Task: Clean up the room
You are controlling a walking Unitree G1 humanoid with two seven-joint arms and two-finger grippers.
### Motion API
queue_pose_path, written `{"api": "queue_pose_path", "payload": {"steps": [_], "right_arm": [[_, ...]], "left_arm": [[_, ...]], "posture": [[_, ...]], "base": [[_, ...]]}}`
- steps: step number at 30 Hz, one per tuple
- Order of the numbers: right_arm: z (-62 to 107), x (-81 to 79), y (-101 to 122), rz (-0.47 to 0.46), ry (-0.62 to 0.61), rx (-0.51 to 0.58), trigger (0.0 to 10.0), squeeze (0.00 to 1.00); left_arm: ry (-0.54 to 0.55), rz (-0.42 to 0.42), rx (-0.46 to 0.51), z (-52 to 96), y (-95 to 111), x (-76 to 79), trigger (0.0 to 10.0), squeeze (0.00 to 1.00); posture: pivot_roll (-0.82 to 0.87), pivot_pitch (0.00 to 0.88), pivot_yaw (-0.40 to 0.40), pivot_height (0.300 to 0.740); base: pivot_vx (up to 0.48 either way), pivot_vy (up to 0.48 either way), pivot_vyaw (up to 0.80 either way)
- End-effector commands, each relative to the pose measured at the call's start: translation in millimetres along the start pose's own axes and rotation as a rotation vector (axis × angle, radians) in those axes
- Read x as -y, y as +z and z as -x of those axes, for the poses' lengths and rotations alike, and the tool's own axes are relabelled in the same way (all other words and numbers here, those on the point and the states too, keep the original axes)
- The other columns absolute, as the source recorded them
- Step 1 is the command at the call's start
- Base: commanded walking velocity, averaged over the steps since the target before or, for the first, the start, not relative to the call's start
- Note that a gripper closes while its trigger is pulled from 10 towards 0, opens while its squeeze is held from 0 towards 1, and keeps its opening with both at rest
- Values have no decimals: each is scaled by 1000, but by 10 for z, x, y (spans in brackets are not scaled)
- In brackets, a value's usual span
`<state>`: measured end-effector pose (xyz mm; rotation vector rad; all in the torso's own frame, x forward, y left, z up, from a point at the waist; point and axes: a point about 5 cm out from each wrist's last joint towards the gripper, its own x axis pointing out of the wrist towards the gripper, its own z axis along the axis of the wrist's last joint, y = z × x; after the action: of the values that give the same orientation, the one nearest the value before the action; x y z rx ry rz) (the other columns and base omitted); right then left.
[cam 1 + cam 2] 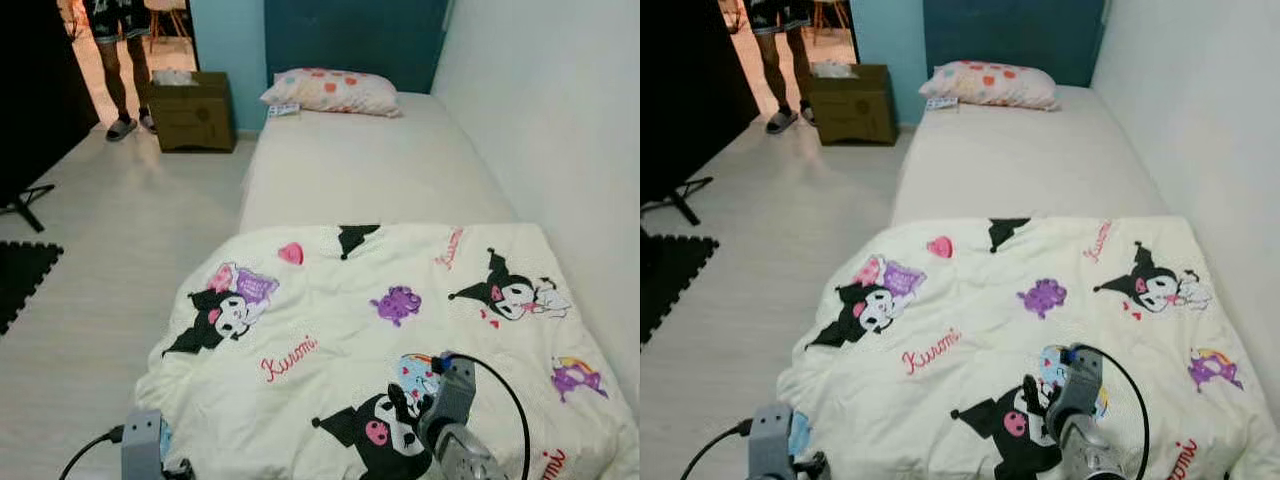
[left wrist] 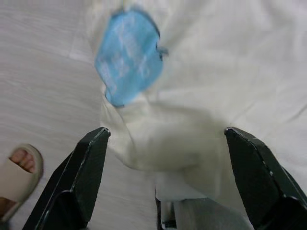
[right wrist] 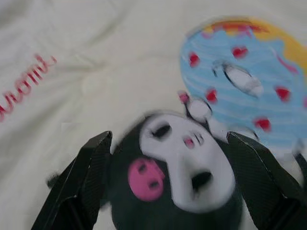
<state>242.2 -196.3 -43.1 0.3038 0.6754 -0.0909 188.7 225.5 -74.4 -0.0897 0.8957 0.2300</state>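
Cream cartoon-print blanket (image 1: 400, 340) spread over near half of bed (image 1: 380, 165); long axis across the bed, 9 to 3 o'clock, print facing up, one corner drooping off at 7 o'clock toward floor (image 1: 110, 270). Pillow (image 1: 333, 91) at 12 o'clock by headboard, lying crosswise. Cardboard box (image 1: 192, 112) on floor at 11 o'clock, sth pale inside, prob. tissue or cloth, too small to tell. Person's legs (image 1: 120, 75) just beside box. Right gripper (image 3: 168, 191) just above blanket at 5 o'clock, fingers spread wide over black character print, nothing pinched. Left gripper (image 2: 165, 187) at 7 o'clock over drooping corner, fingers spread apart too, blue patch (image 2: 128, 55) ahead.
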Motion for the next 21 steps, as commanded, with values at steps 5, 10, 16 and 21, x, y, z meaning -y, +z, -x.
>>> {"api": "queue_pose_path", "payload": {"steps": [5,10,16,21], "right_arm": [[42,97,-130,17,-46,-44,10000,0],[91,174,-282,21,-90,-104,10000,0],[126,181,-425,99,-112,-176,10000,0],[163,179,-543,155,-114,-229,10000,0]], "left_arm": [[9,-24,-59,17,-118,-13,10000,0],[-2,-69,-93,30,-198,17,10000,0],[-19,-104,-104,33,-223,45,10000,0],[-27,-122,-109,36,-234,45,10000,0]], "posture": [[53,0,-38,682],[49,0,-38,702],[47,0,-41,717],[45,0,-34,717]], "base": [[0,0,0],[-315,0,0],[0,0,0],[0,0,0]]}}
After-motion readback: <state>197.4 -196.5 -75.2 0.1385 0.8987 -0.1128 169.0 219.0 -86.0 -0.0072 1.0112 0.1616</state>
